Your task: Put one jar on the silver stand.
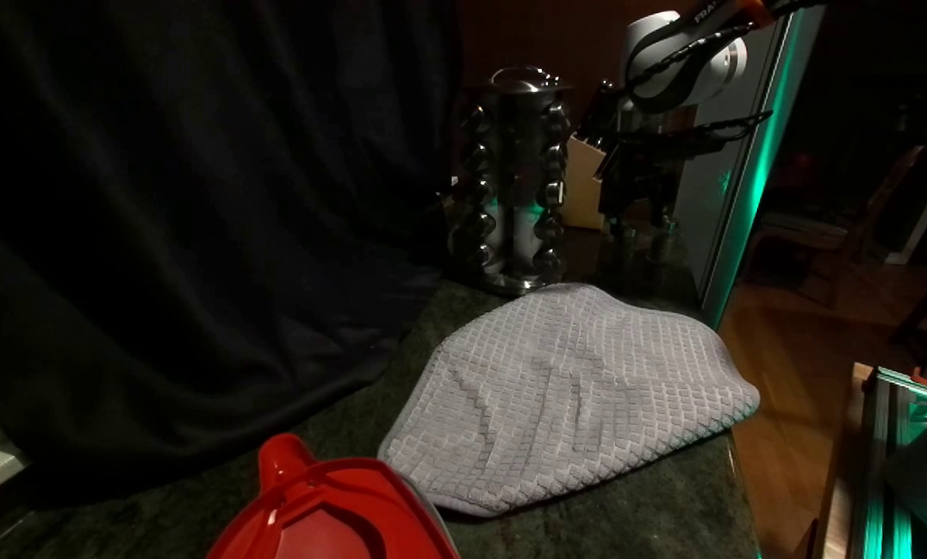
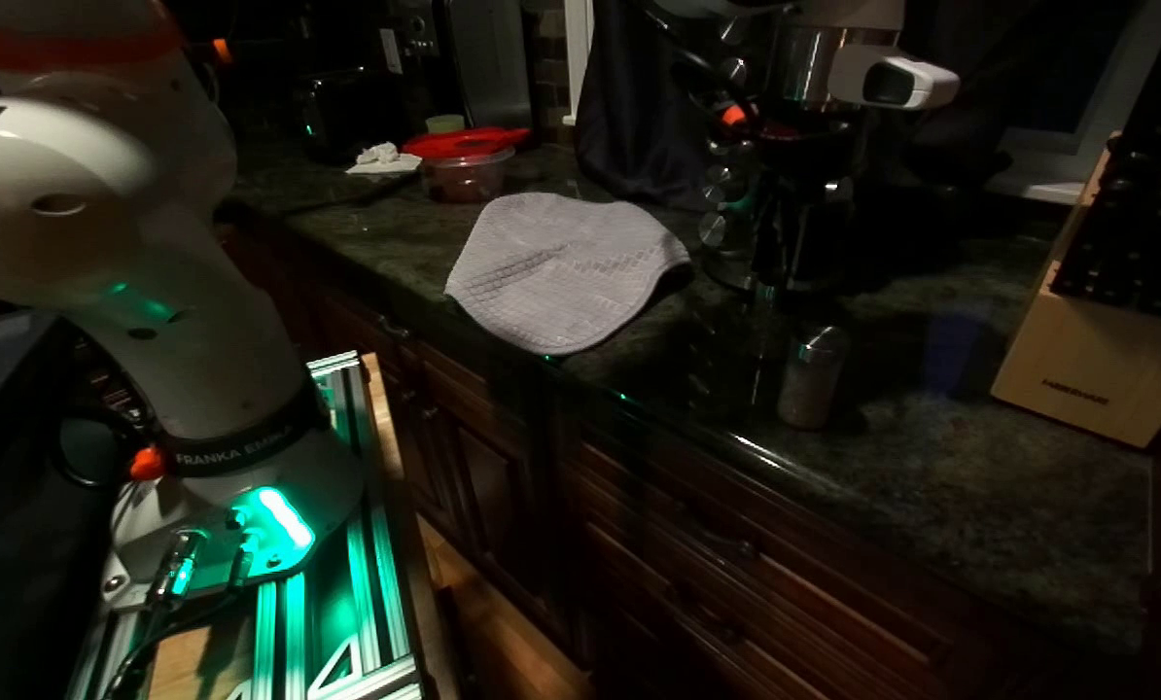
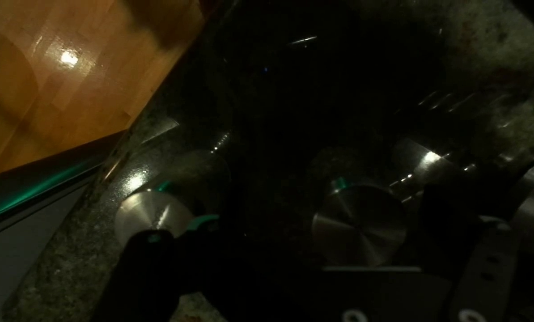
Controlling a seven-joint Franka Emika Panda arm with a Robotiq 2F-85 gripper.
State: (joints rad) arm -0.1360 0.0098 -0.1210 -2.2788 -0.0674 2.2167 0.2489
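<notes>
The silver stand (image 1: 524,87) stands upright at the back, with several lidded jars in its tiers. In an exterior view its shiny jar lids (image 2: 714,230) show partly behind the arm. My gripper (image 1: 636,223) points down low over the counter beside the stand. In the wrist view its dark fingers are spread, and a round silver jar lid (image 3: 360,226) lies between them; contact cannot be told. Another jar lid (image 3: 153,214) is partly covered by the left finger. A clear jar (image 2: 812,379) with a silver lid stands upright on the counter near the gripper.
A knife block (image 2: 1076,379) stands on the counter beyond the jar. A grey cloth (image 1: 572,388) lies in front of the stand. A red-lidded container (image 1: 331,512) and a black curtain (image 1: 199,194) are alongside. The counter edge (image 2: 756,447) runs close to the jar.
</notes>
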